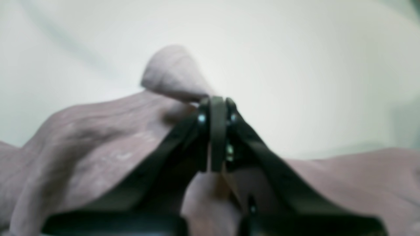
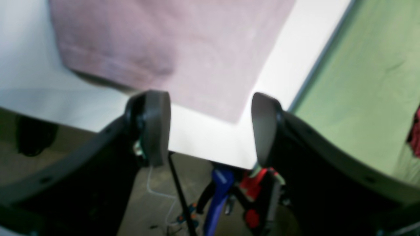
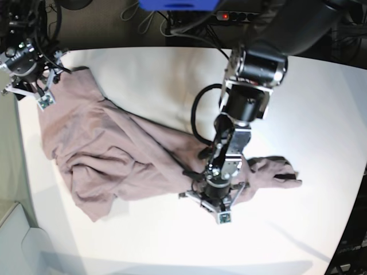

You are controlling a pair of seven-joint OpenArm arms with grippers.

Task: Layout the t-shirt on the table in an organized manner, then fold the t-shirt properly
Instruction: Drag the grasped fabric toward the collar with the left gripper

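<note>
The mauve-pink t-shirt [image 3: 126, 154] lies crumpled across the white table [image 3: 298, 240], running from the far left corner toward the middle right. My left gripper [image 3: 216, 207] presses down on the shirt's lower edge near the table's middle. In the left wrist view that gripper [image 1: 216, 106] is shut, pinching a raised fold of t-shirt [image 1: 98, 141]. My right gripper [image 3: 30, 91] hovers at the shirt's upper-left end. Up close the right gripper [image 2: 210, 129] stands open above a flat corner of t-shirt [image 2: 170, 49] beside the table [image 2: 210, 144] corner, holding nothing.
A green surface [image 2: 361, 82] lies beyond the table edge by the right gripper, with blue and red clamps [image 2: 229, 193] below that corner. A power strip [image 3: 235, 15], cables and a blue object [image 3: 178, 4] sit behind the table's far edge.
</note>
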